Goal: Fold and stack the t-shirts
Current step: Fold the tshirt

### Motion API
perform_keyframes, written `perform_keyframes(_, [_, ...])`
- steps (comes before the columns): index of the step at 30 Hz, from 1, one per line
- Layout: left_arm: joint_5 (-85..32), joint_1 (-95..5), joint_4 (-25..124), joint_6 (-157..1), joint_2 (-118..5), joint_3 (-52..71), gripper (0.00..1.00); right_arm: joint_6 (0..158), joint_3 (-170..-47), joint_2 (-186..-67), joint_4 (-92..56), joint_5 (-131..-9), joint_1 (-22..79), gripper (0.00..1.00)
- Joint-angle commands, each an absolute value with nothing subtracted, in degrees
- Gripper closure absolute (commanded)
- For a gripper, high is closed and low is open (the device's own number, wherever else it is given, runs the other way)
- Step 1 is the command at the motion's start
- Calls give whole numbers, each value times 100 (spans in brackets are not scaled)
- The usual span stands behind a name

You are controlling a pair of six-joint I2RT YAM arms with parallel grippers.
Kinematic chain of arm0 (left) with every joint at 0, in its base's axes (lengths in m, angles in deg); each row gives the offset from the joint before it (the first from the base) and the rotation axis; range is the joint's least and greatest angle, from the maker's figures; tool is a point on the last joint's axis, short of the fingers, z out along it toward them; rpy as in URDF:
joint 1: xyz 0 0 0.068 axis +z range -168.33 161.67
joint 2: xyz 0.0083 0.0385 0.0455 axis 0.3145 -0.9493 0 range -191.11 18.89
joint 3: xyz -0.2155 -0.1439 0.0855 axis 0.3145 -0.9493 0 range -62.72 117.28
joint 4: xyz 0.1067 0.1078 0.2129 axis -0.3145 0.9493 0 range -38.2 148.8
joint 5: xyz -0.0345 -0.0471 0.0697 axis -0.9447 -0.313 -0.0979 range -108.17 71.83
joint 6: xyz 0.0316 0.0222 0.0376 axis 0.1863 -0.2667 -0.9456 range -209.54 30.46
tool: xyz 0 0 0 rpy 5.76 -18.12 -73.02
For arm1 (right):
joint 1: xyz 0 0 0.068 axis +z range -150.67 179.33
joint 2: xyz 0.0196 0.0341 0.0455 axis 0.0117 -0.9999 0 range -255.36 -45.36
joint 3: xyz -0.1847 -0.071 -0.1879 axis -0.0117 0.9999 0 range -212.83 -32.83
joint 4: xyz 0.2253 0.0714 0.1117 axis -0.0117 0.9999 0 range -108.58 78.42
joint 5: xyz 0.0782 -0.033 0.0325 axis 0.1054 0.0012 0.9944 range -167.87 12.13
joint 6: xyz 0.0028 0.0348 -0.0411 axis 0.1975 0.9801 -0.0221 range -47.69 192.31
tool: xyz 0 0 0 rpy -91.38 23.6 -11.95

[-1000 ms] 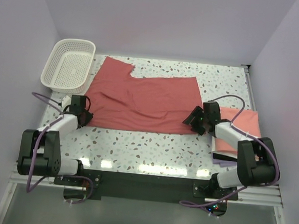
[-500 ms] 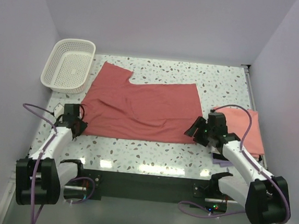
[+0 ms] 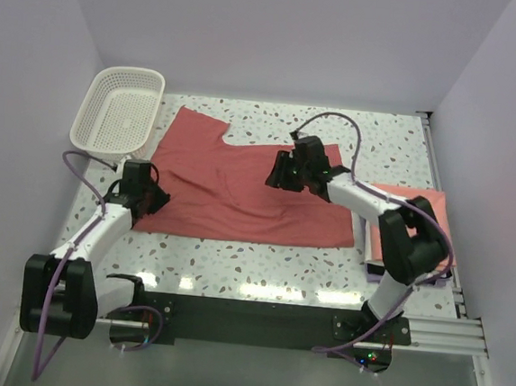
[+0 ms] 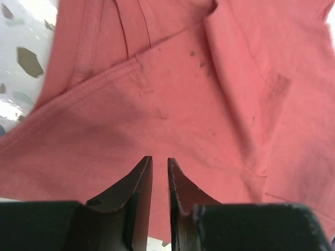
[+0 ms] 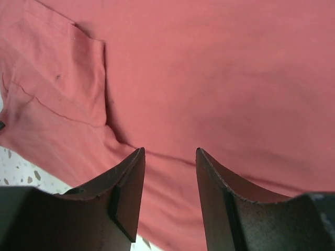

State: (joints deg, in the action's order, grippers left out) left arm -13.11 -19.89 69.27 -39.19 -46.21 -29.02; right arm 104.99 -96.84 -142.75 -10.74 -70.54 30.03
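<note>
Overhead, risk: the right gripper (image 3: 281, 170) is over the middle of the red t-shirt (image 3: 231, 191), not at an edge. Closing there would probably bunch the cloth and skew the fold.
Overhead, shirt: dusty red and spread flat on the speckled table (image 3: 261, 257). The left gripper (image 3: 149, 197) is at its near corner, one sleeve juts out beyond that gripper, and soft ripples run between the two grippers.
Overhead, second shirt: a salmon t-shirt (image 3: 435, 213) lies folded behind the right gripper, alongside its arm.
Overhead, basket: a white basket (image 3: 128, 73) stands beyond the left gripper, just beside the cloth.
Left wrist, risk: if no cloth is caught, a lift would leave this corner behind.
Left wrist, hand: the left gripper (image 4: 159, 159) has its jaws a thin slit apart. I cannot tell whether cloth is pinched.
Left wrist, shirt: the red t-shirt (image 4: 209, 104) fills the view ahead of the fingers. It is creased, with a stitched hem (image 4: 84, 78) off to their left.
Right wrist, risk: a bite here may take only the top layer.
Right wrist, hand: the right gripper (image 5: 170, 151) has its jaws moderately apart, with nothing between them.
Right wrist, shirt: the red t-shirt (image 5: 209, 68) is smooth ahead of the fingers, with a doubled flap to their left.
</note>
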Motion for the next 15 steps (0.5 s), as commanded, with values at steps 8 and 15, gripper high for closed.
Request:
perform_keyframes(8, [-1597,-2229,6595,-4181,-5063,-3011,78,10105,-11448,-16067,-1454,-6662,3923,55])
perform_keyframes(15, [-1693,-2229,6516,-4190,-5150,-3187,78,10149,-11659,-16524,-1410,-6803,4195,55])
